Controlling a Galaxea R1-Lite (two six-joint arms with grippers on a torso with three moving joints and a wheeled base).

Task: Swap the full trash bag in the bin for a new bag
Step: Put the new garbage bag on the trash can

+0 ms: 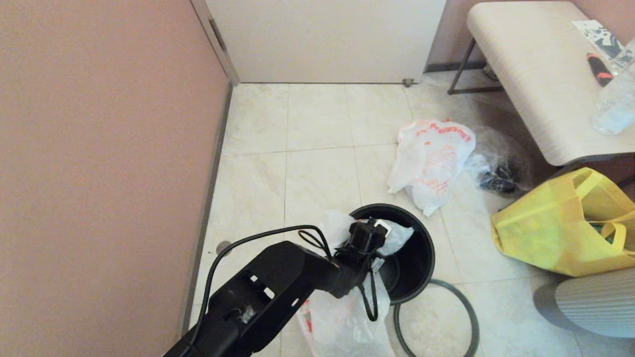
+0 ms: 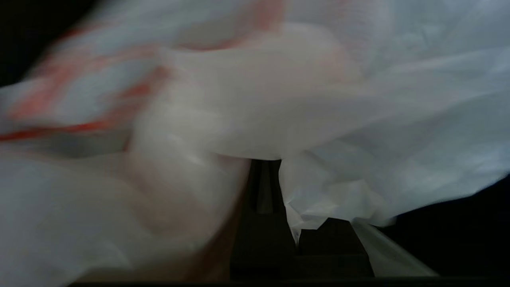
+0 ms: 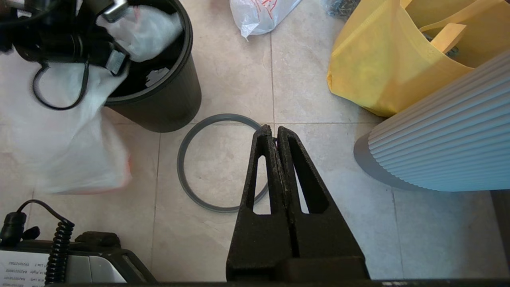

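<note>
The bin is a round black bucket on the tiled floor, with its grey hoop lying loose beside it. My left gripper hangs over the bin's left rim, shut on the new bag. That limp white bag drapes down outside the bin, and a fold lies inside. In the left wrist view the new bag covers nearly everything around the gripper. The full trash bag lies on the floor behind the bin. My right gripper is shut and empty above the hoop.
A yellow tote and a clear bag of dark items sit right of the bin, under a white bench. A ribbed white object stands at the near right. A pink wall bounds the left side.
</note>
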